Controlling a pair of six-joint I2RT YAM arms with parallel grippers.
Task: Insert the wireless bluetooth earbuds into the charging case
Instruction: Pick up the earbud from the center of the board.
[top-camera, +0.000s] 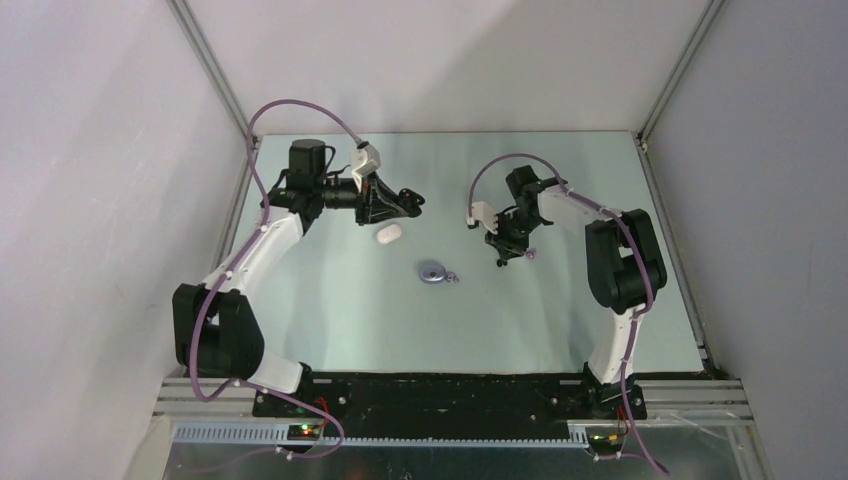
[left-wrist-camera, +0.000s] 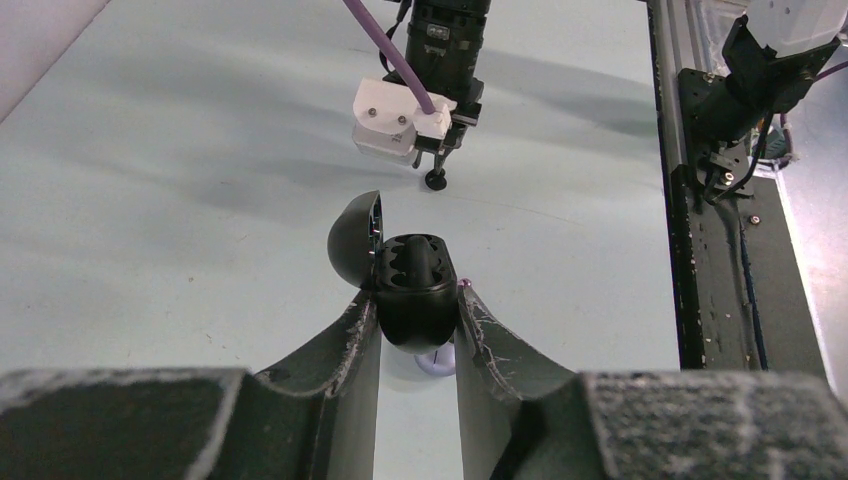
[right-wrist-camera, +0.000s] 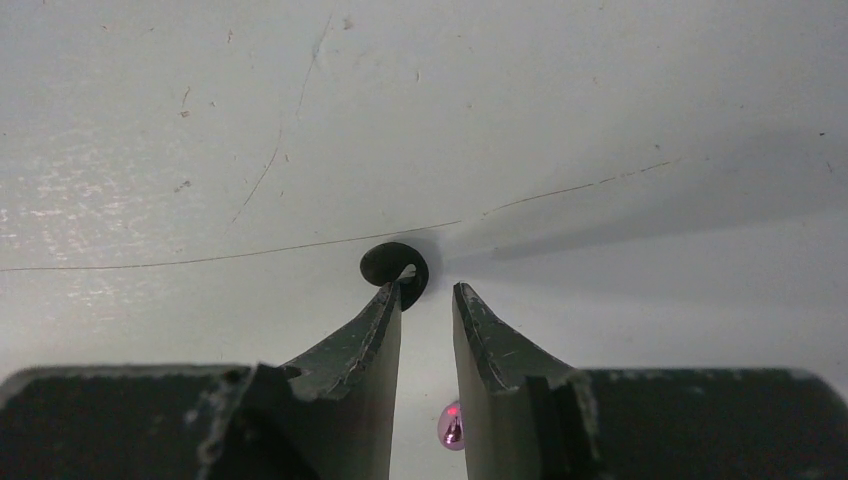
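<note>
The left fingers are clamped tight on the black charging case, one finger on each side of its lower half. The case sticks out past their tips, with its lid swung open to one side and its moulded sockets showing. The right fingers stand a little apart, with a narrow gap and nothing between them, and point down at the tabletop. A black earbud lies on the tabletop at the very tip of the finger on the left of the wrist view, seemingly touching it (outside the gap, not in it). A lavender earbud shows through the gap farther back, beneath the fingers toward the wrist. From above, a white oval case lies near the left fingers on the side of the arms' bases. A lavender oval case lies between the two pairs of fingers, nearer the bases than either.
</note>
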